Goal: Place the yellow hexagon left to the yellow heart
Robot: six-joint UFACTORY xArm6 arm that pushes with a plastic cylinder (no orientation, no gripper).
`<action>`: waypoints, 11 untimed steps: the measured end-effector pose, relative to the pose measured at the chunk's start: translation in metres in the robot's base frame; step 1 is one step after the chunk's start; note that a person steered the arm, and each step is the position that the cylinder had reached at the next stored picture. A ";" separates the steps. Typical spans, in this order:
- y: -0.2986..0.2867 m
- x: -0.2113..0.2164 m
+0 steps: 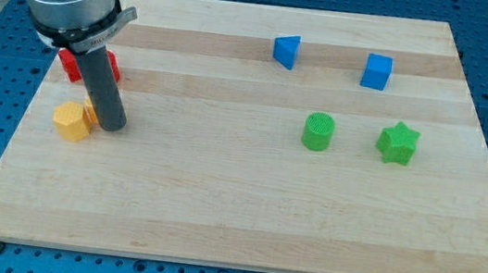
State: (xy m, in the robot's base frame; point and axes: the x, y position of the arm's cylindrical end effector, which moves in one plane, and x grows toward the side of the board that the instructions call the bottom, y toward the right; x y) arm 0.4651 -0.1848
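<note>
The yellow hexagon (70,122) lies near the board's left edge. My tip (112,126) rests on the board just to the hexagon's right. A small yellow piece (90,112) shows between the hexagon and the rod. It is mostly hidden by the rod, so I cannot make out its shape; it may be the yellow heart. It appears to touch the hexagon's upper right side.
A red block (70,65) sits above the hexagon, partly hidden behind the rod. A blue triangular block (286,50) and a blue cube (376,72) lie at the top right. A green cylinder (318,132) and a green star (398,142) lie at the middle right.
</note>
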 end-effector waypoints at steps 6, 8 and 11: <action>-0.084 0.030; -0.053 0.037; -0.077 0.008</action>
